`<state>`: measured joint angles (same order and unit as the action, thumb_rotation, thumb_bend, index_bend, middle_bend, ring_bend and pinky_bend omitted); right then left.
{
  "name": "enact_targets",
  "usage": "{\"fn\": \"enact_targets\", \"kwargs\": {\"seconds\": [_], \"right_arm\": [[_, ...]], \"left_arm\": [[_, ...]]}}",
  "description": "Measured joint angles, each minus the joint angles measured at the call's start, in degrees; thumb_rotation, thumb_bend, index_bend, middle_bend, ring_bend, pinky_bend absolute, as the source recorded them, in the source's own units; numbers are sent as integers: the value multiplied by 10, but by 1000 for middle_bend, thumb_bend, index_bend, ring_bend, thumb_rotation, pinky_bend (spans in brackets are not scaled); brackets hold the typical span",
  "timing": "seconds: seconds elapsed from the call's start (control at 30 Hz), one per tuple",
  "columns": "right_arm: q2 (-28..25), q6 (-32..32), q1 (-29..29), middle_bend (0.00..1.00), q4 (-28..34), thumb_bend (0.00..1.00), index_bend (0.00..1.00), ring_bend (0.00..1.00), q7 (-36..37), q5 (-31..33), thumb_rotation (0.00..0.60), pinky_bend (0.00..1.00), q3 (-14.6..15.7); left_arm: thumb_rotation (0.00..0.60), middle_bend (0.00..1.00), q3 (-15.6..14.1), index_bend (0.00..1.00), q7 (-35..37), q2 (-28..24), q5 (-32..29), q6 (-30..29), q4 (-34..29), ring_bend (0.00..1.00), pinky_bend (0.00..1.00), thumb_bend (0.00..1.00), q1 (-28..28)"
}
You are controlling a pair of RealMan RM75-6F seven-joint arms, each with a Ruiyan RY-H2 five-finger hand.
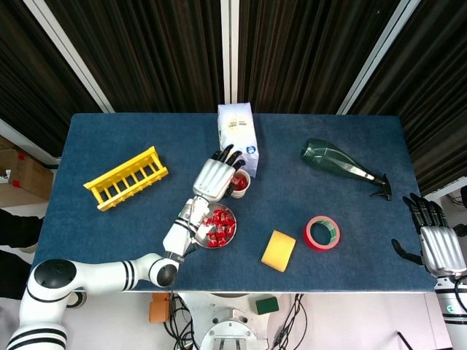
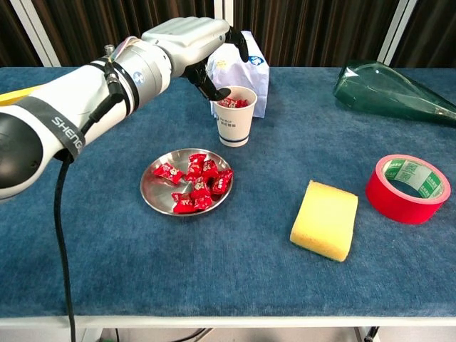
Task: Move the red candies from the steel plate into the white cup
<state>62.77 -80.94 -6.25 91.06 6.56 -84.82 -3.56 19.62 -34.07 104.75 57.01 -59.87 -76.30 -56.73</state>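
The left hand (image 2: 189, 43) is poised above the white paper cup (image 2: 236, 117), fingers (image 2: 239, 44) spread and empty, for release; red wrapped candies (image 2: 196, 182) remain on the round steel plate (image 2: 152, 189) below.

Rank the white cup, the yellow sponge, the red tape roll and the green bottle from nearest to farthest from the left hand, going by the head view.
From the left hand:
1. White cup, right beside its fingertips.
2. Yellow sponge, toward the front edge, right of the steel plate.
3. Red tape roll, further right.
4. Green bottle, lying on its side at the far right.
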Motion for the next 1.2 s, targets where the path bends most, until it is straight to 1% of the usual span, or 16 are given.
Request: {"fn": "enact_targets", "kwargs": {"seconds": [0.13, 0.23, 0.33, 0.37, 0.5, 0.57, 0.63, 0.77, 0.93, 1.2], "right_arm": [[0, 0, 0, 0, 0, 289, 0, 0, 0, 1, 600, 0, -1], [1, 4, -1, 0, 0, 289, 0, 0, -2, 3, 600, 0, 0], [2, 4, -1, 0, 1, 289, 0, 0, -5, 2, 600, 0, 0], [2, 3, -1, 0, 2, 289, 0, 0, -6, 1, 600, 0, 1], [3, 0, 0, 0, 3, 288, 0, 0, -10, 0, 600, 0, 2], [4, -1, 1, 0, 3, 288, 0, 0, -11, 0, 600, 0, 2], [4, -1, 1, 0, 3, 289, 0, 0, -13, 0, 600, 0, 2], [6, 1, 0, 0, 3, 289, 0, 0, -16, -2, 600, 0, 3], [6, 1, 0, 0, 2, 289, 0, 0, -16, 0, 600, 0, 2], [7, 3, -1, 0, 2, 289, 0, 0, -18, 3, 600, 0, 1]], "left_arm": [[600, 157, -10, 316, -3, -18, 2, -10, -42, 34, 203, 299, 13], [600, 157, -27, 322, -17, -44, -2, -16, -94, 34, 203, 270, 27], [600, 157, -52, 322, -44, -79, -10, -24, -156, 34, 203, 261, 44], [600, 157, -66, 322, -55, -93, -13, -28, -180, 34, 203, 260, 52], [600, 152, -113, 326, -69, -126, -9, -41, -225, 34, 203, 260, 81], [600, 145, -133, 325, -66, -129, -1, -43, -228, 34, 203, 260, 94], [600, 132, -147, 312, -61, -129, 8, -43, -225, 34, 203, 260, 100], [600, 101, -159, 289, -55, -124, 26, -33, -197, 30, 199, 261, 103], [600, 92, -165, 289, -49, -125, 31, -15, -177, 29, 195, 260, 103], [600, 87, -164, 300, -48, -123, 5, 17, -147, 29, 194, 261, 99]]}}
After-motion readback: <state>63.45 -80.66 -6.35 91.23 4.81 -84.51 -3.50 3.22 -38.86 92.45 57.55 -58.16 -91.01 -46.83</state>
